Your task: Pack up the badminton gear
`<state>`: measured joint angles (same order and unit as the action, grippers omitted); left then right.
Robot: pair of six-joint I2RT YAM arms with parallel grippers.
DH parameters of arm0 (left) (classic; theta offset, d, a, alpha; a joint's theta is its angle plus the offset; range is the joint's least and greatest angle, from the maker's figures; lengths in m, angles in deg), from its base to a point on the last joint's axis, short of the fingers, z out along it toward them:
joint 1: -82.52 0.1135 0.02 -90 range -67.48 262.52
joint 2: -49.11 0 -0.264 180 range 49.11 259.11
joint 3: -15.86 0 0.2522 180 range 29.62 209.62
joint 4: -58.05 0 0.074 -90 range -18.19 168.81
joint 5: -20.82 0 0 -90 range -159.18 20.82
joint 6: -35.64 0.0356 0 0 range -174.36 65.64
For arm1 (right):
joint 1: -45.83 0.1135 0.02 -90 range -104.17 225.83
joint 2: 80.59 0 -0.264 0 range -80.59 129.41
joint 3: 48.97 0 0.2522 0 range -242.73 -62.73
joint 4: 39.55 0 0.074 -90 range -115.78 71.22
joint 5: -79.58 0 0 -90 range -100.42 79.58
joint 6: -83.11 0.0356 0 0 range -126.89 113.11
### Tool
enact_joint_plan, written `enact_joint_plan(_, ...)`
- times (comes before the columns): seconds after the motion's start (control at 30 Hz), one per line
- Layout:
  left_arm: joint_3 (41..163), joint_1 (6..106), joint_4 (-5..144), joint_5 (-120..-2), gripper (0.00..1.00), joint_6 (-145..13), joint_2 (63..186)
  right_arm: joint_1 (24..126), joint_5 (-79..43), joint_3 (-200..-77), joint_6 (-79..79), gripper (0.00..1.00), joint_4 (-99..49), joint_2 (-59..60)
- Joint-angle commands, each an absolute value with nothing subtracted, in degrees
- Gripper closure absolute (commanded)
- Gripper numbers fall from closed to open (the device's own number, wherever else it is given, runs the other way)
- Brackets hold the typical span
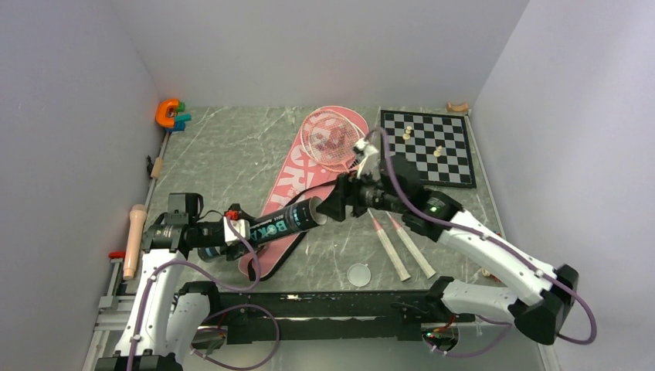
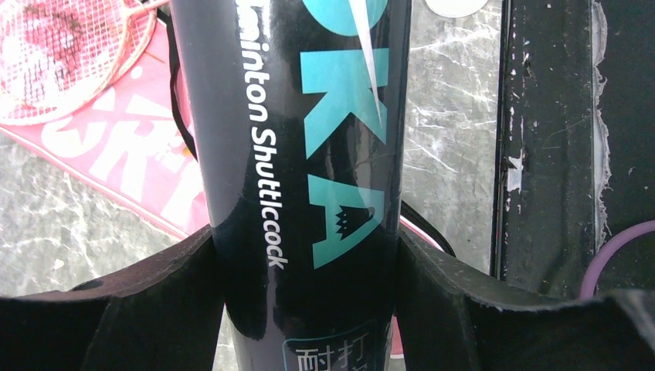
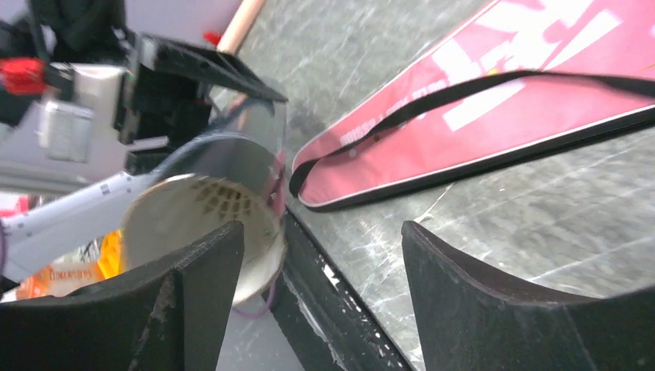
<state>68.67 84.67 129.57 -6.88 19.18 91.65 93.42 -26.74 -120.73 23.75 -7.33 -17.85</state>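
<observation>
My left gripper [image 1: 232,230] is shut on the long black tube [image 1: 282,220] and holds it tilted above the table, its open end pointing right. In the left wrist view the tube [image 2: 309,116] fills the gap between my fingers [image 2: 139,309]. My right gripper [image 1: 336,202] is open and empty, right at the tube's mouth. The right wrist view shows that mouth [image 3: 201,216] with a white shuttlecock inside, just past my left fingertip [image 3: 208,263]. Two pink-and-white rackets [image 1: 332,139] lie with their heads on the pink "SPORT" bag [image 1: 290,182] and their handles [image 1: 402,247] on the table.
A clear round lid [image 1: 358,273] lies near the front edge. The chessboard [image 1: 429,147] sits at the back right, and the orange and teal toy [image 1: 171,114] at the back left. A wooden handle [image 1: 135,239] lies at the left edge. A black rail [image 1: 347,297] runs along the front.
</observation>
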Motion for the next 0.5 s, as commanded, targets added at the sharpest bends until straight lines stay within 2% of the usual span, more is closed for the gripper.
enact_joint_plan(0.0,66.88,84.47,122.82,-5.05,0.83,12.69,90.79,89.29,-23.76,-126.56,22.42,0.20,-2.08,-25.22)
enact_joint_plan(0.17,66.91,84.58,119.25,-9.66,0.83,7.22,91.70,86.67,-18.05,-124.20,21.65,0.17,6.56,-29.38)
enact_joint_plan(0.3,68.86,84.59,122.30,-11.36,0.84,9.19,93.73,86.63,-12.59,-117.78,23.26,0.22,12.88,-28.21)
enact_joint_plan(0.47,68.00,84.54,119.70,-14.61,0.84,8.23,92.85,88.99,-14.45,-105.75,29.59,0.29,8.75,-27.37)
